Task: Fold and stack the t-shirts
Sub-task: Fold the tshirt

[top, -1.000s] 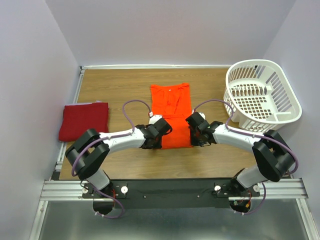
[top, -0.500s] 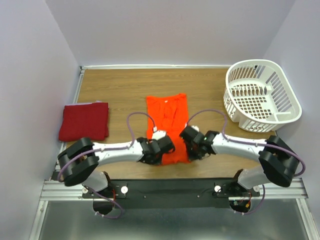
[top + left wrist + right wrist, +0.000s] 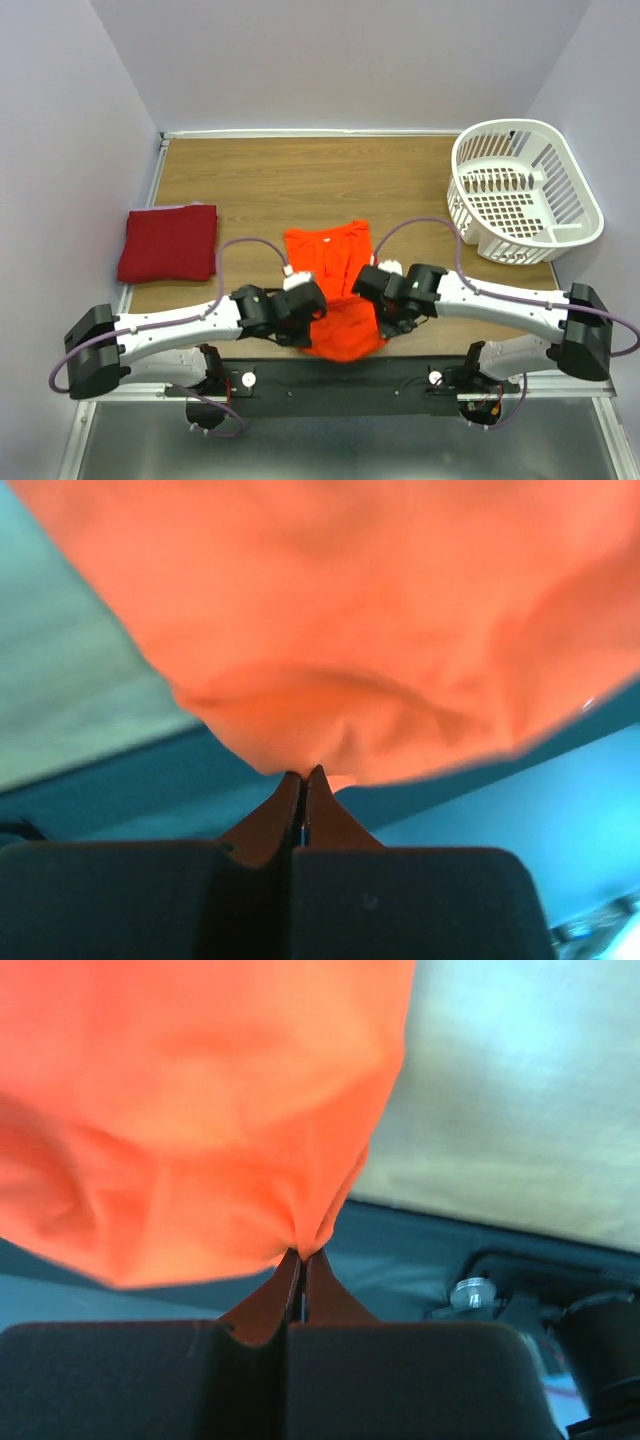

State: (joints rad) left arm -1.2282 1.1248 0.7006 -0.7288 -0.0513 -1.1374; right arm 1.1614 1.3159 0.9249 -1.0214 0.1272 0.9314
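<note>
The orange-red t-shirt (image 3: 330,262) lies in the middle of the table, its near end hanging over the front edge. My left gripper (image 3: 308,325) is shut on its near left corner, seen as orange cloth (image 3: 340,630) pinched at the fingertips in the left wrist view. My right gripper (image 3: 383,322) is shut on the near right corner, and the cloth (image 3: 190,1120) covers the upper left of the right wrist view. The dark crimson t-shirt (image 3: 168,243) lies folded at the table's left side, apart from both grippers.
A white lattice laundry basket (image 3: 522,190) stands at the back right. The black base rail (image 3: 340,375) runs along the table's near edge, under the hanging cloth. Walls close the left, back and right sides.
Both grippers have pulled back toward the near edge, dragging the orange-red shirt with them. Its near end now hangs over the table's front edge.
</note>
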